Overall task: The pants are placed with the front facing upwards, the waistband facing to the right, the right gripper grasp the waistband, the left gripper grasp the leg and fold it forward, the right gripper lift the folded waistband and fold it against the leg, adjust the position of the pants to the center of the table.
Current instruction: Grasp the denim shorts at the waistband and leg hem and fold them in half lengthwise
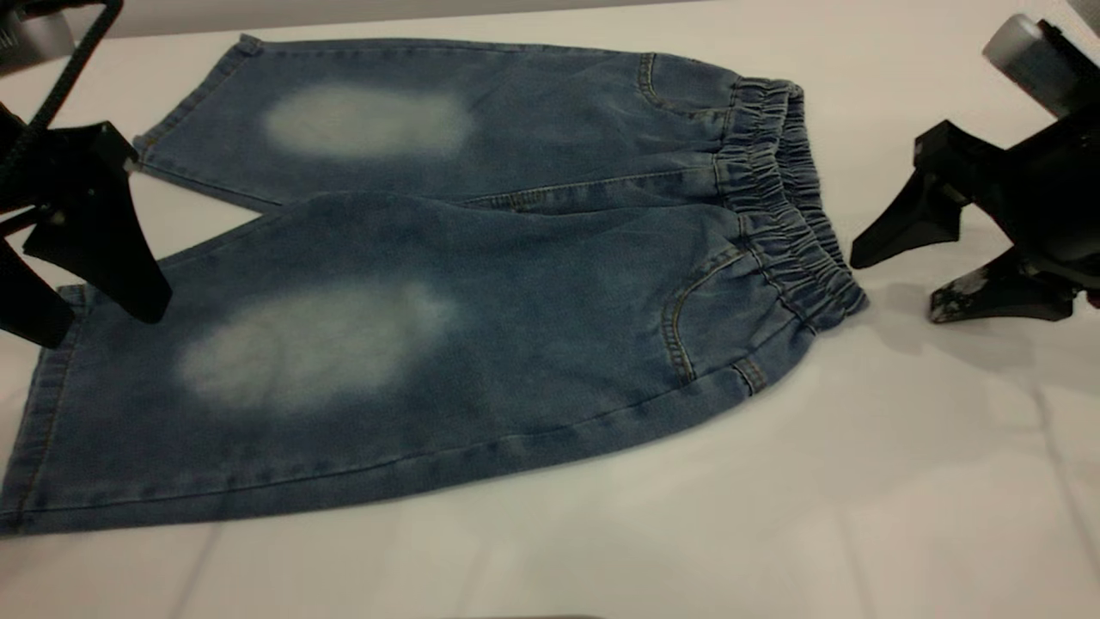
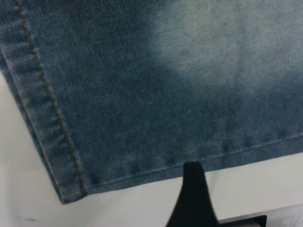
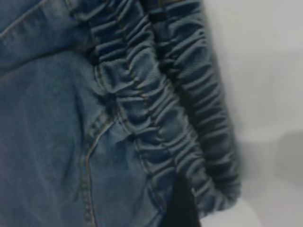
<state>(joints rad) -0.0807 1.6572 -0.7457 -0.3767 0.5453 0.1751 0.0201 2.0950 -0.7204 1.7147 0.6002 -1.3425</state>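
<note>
Denim pants (image 1: 447,284) lie flat and front-up on the white bench (image 1: 859,481), flanked by two open hands.
The waistband (image 1: 786,202) points toward the bench's right edge, where the right hand (image 1: 894,288) waits just beside it, fingers spread and gripping nothing. The left hand (image 1: 94,305), also open and empty, hangs over the near leg's hem by the left edge.

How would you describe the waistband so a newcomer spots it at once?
Start at the white table and find the blue denim pants lying flat on it. The waistband is their end nearest the right gripper: a darker, puckered elastic strip, unlike the smooth faded legs.
</note>
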